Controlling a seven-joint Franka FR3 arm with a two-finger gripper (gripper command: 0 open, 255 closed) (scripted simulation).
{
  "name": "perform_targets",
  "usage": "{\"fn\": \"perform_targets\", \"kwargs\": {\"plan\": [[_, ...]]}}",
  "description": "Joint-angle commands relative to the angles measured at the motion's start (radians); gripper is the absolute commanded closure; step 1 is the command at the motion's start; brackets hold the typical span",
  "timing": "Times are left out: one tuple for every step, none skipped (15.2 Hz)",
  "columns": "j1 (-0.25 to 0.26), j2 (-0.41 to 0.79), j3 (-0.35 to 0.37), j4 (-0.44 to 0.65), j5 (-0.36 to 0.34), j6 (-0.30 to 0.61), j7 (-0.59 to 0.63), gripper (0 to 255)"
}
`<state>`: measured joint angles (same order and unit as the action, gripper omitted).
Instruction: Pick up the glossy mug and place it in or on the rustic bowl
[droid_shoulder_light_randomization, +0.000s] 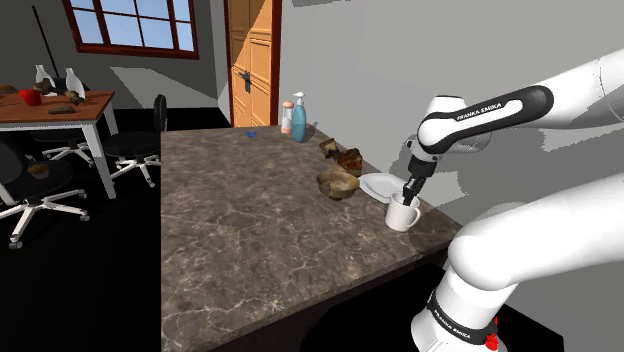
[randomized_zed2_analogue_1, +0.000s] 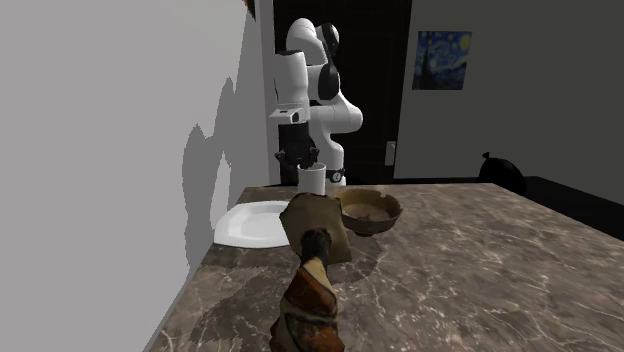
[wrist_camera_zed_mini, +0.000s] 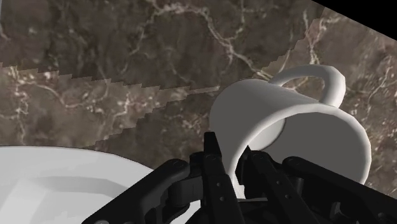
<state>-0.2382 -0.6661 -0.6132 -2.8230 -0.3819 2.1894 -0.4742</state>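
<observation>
A plain white mug (droid_shoulder_light_randomization: 402, 213) stands on the dark marble counter near its edge, at the shoulder view's right. My black gripper (droid_shoulder_light_randomization: 411, 193) comes down on it from above. In the wrist view the gripper (wrist_camera_zed_mini: 236, 175) is shut on the mug's (wrist_camera_zed_mini: 292, 121) wall, one finger inside the rim and one outside, with the handle on the far side. The brown bowl (droid_shoulder_light_randomization: 338, 183) sits a short way off beyond a white plate (droid_shoulder_light_randomization: 378, 186). In the second exterior view the mug (randomized_zed2_analogue_1: 313, 179) stands behind the bowl (randomized_zed2_analogue_1: 370, 212), under the gripper (randomized_zed2_analogue_1: 300, 163).
The white plate (randomized_zed2_analogue_1: 250, 223) lies between mug and wall. Brown lumpy objects (droid_shoulder_light_randomization: 345, 157) and two bottles (droid_shoulder_light_randomization: 298, 118) stand farther along the counter (droid_shoulder_light_randomization: 250, 250). A grey wall runs close beside the mug. A brown-topped table with office chairs (droid_shoulder_light_randomization: 40, 190) stands at the shoulder view's left.
</observation>
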Motion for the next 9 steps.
{"fn": "perform_targets", "kwargs": {"plan": [[0.000,0.000,0.000,0.000,0.000,0.000,0.000,255],[0.000,0.000,0.000,0.000,0.000,0.000,0.000,255],[0.000,0.000,0.000,0.000,0.000,0.000,0.000,255],[0.000,0.000,0.000,0.000,0.000,0.000,0.000,255],[0.000,0.000,0.000,0.000,0.000,0.000,0.000,255],[-0.001,-0.011,0.007,0.007,0.003,-0.019,0.001,255],[-0.002,-0.022,0.013,0.015,0.007,-0.037,0.002,255],[-0.002,-0.032,0.020,0.023,0.010,-0.054,0.002,255],[-0.002,-0.041,0.026,0.031,0.014,-0.072,0.003,255]]}}
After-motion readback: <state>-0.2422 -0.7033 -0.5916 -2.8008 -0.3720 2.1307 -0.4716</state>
